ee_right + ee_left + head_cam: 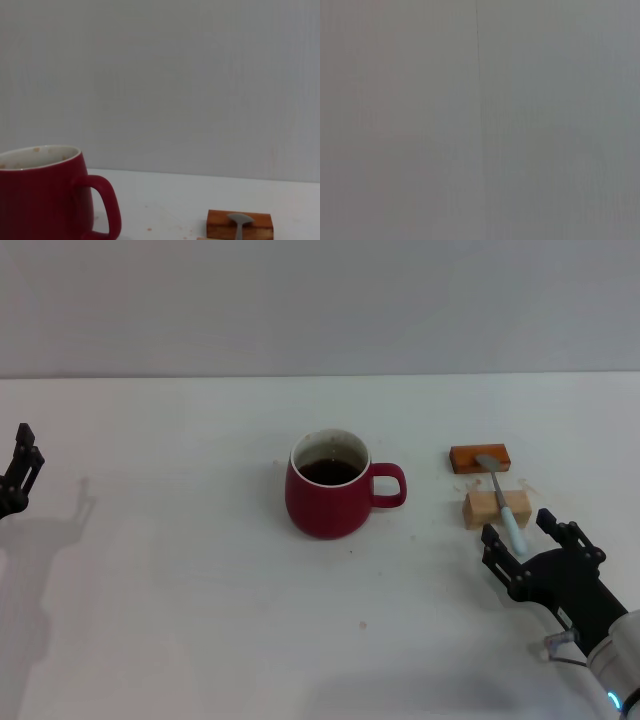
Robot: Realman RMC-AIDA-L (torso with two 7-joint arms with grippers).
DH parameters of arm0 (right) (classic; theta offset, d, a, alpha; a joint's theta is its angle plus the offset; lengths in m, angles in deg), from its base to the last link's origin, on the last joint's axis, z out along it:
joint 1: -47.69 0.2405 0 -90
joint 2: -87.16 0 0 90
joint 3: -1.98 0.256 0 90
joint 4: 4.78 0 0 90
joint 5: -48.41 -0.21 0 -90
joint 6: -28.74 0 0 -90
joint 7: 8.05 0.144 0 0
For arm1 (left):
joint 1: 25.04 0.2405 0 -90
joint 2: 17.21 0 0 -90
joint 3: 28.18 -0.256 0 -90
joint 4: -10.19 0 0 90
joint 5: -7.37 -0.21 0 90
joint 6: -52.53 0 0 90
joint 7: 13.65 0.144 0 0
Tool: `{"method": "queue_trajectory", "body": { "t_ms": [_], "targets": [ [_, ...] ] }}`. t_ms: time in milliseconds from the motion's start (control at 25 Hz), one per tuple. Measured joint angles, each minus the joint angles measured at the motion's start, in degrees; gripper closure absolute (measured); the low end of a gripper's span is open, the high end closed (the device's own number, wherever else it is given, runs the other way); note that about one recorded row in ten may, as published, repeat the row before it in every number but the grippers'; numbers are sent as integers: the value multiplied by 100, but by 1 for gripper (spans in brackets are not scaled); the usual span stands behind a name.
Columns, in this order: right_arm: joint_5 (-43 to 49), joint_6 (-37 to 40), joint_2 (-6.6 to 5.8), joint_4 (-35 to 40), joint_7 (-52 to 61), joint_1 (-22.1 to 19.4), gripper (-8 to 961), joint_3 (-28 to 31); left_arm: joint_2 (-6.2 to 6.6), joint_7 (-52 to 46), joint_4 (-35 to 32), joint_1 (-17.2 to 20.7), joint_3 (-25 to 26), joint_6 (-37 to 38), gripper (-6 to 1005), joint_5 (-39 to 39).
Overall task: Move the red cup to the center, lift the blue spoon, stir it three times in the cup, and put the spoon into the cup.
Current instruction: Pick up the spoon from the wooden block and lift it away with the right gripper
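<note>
Centre of head view: red cup (327, 498) upright on the white table (180, 570), handle turned to frame right, dark liquid inside, white inner wall speckled near the rim.
Right of cup: blue spoon (504, 500) lying across two blocks, grey bowl on the orange-brown block (481, 457), neck crossing the pale wooden block (496, 508), light-blue handle end sticking out toward the lower right.
Lower right of head view: right gripper (517, 530), black, fingers spread wide, holding nothing.
Spoon relative to fingers: handle tip sits between the two fingertips, one finger (494, 541) just left of it, the other (551, 522) just right; contact not discernible.
Far left edge of head view: left gripper (22, 465), parked well apart from cup and spoon, holding nothing; finger spacing not discernible.
Right wrist view: cup (47, 195) large at lower left, handle facing the orange-brown block (240, 225) at lower right, spoon bowl (240, 221) resting on that block.
Left wrist view: plain grey surface only.
</note>
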Motion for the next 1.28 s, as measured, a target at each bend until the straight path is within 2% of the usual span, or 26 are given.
{"method": "queue_trajectory", "body": {
  "t_ms": [720,920,1280],
  "targets": [
    [-70,1,0,-20,5,-14,228,-4,-3,0,-1,16,1,0,155,-3],
    [-70,1,0,-26,8,-9,402,-32,1,0,-1,9,1,0,155,-13],
    [-70,-65,8,-25,9,1,409,10,6,0,-17,-7,1,-1,155,-2]
  ]
}}
